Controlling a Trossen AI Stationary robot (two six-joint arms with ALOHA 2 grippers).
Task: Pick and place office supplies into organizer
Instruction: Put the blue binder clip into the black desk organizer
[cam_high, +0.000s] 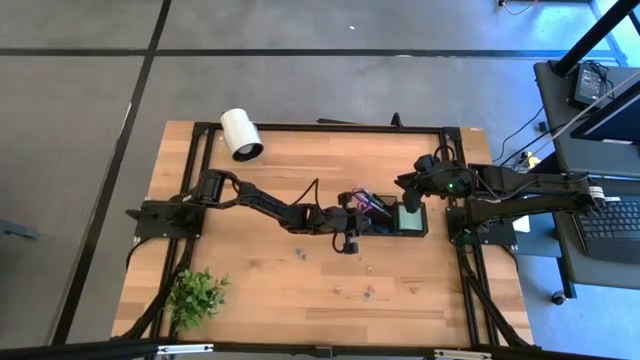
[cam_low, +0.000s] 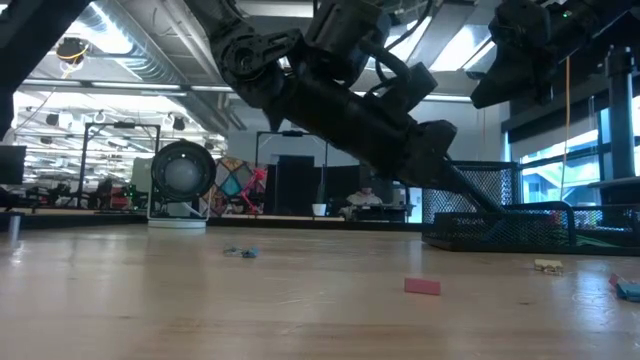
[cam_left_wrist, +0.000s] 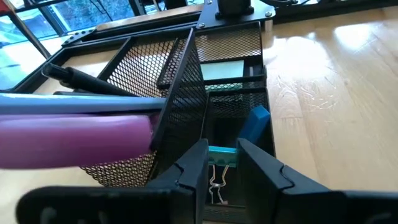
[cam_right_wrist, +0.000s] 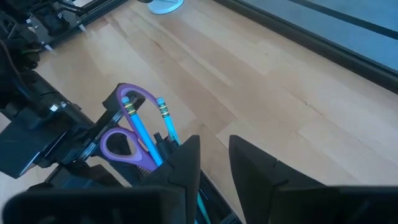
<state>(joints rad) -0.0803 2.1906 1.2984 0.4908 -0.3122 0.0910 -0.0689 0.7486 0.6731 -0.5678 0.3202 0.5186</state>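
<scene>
The black mesh organizer (cam_high: 388, 226) stands right of the table's middle. It holds purple-handled scissors (cam_right_wrist: 127, 121), blue pens (cam_right_wrist: 144, 127) and a light green notepad (cam_high: 408, 218). My left gripper (cam_left_wrist: 222, 167) is open and hangs over the organizer's near low compartment. A small clip (cam_left_wrist: 216, 184) lies in that compartment just below the fingertips, beside a blue block (cam_left_wrist: 252, 124). My right gripper (cam_right_wrist: 214, 155) is open and holds nothing. It hovers above the organizer's far right side (cam_high: 410, 196), looking down on the scissors.
Small loose items lie on the wood near the table's front: a pink block (cam_low: 422, 286), a yellowish piece (cam_low: 547, 265), a blue piece (cam_low: 628, 290) and clips (cam_low: 240, 252). A white cylinder (cam_high: 241, 133) lies at the far left. A potted plant (cam_high: 196, 293) sits at the near left corner.
</scene>
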